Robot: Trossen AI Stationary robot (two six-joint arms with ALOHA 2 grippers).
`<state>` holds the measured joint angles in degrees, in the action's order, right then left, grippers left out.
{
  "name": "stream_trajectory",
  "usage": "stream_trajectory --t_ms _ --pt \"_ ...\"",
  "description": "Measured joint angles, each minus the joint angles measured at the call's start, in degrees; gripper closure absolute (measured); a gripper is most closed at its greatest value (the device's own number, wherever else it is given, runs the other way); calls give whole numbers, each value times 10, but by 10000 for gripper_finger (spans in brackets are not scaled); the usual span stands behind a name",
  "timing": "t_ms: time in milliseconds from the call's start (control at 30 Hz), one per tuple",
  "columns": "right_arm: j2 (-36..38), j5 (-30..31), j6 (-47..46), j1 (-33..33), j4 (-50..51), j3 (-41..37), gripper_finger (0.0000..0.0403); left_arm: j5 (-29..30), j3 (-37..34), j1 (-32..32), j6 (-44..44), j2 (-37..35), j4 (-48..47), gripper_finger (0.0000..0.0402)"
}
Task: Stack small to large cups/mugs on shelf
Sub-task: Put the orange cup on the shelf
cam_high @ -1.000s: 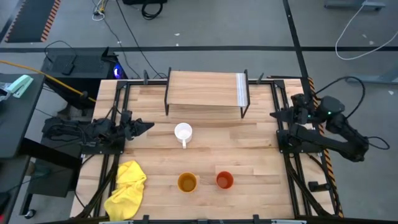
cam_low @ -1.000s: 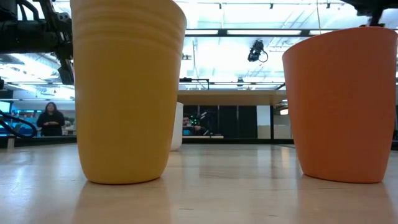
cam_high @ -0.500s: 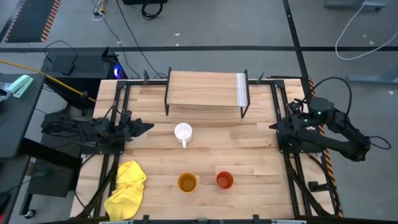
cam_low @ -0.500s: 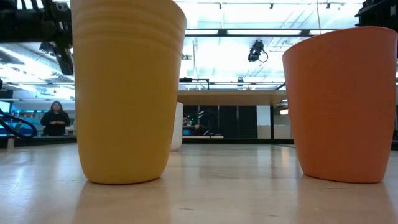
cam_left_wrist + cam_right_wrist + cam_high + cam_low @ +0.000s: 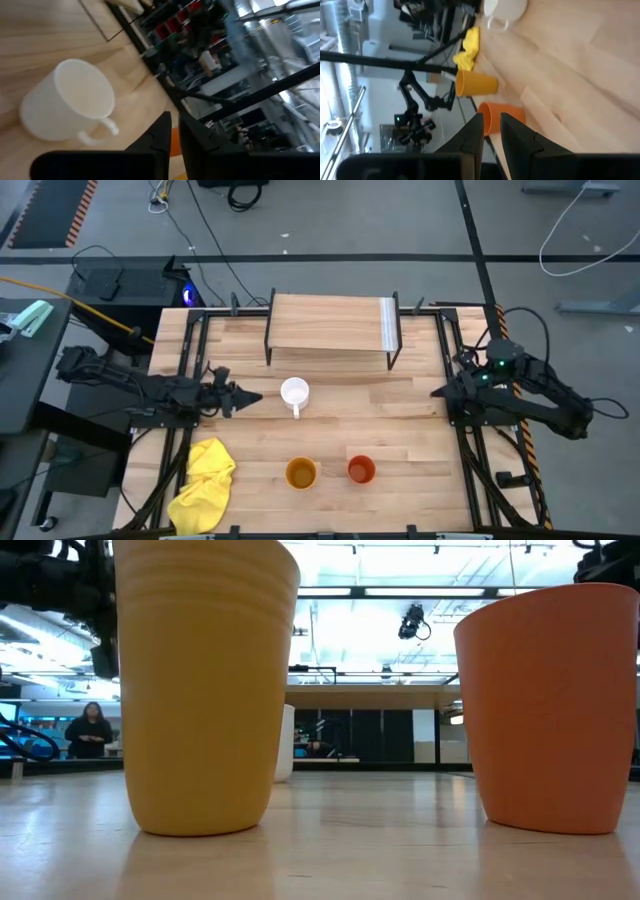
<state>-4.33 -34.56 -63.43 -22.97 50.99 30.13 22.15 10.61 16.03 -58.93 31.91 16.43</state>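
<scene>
The white mug point(image 5: 294, 393) stands upright on the tabletop in front of the shelf point(image 5: 333, 325), its handle point(image 5: 98, 133) toward the near edge. The yellow-orange cup point(image 5: 301, 473) and the red-orange cup point(image 5: 361, 470) stand side by side near the near edge, filling the low view point(image 5: 205, 685) point(image 5: 545, 705). My left gripper point(image 5: 247, 396) is shut, level, just left of the mug and clear of it point(image 5: 70, 105). My right gripper point(image 5: 437, 392) is partly open over the table's right edge, pointing left toward the cups point(image 5: 475, 83) point(image 5: 512, 114).
A crumpled yellow cloth point(image 5: 203, 485) lies at the near left corner. The shelf stands on black legs along the far edge, with a pale strip point(image 5: 387, 325) at its right end. Black frame rails run along both table sides. A person point(image 5: 90, 730) stands far off in the room.
My left gripper has reached out toward the table's right and slightly toward the near edge, closing in on the white mug. My right gripper has shifted a little toward the near edge and come down. The cups and the mug have stayed put.
</scene>
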Motion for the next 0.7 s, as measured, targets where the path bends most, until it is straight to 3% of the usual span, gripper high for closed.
stream_trajectory --t_ms 167,400,700 --pt "0 -35 -29 0 -44 -16 326 7 0 0 11 0 23 360" --pt "-11 -39 -112 0 -327 -9 311 25 0 0 11 0 27 370" --pt "-145 -39 -57 2 -294 128 315 30 0 0 10 0 30 368"
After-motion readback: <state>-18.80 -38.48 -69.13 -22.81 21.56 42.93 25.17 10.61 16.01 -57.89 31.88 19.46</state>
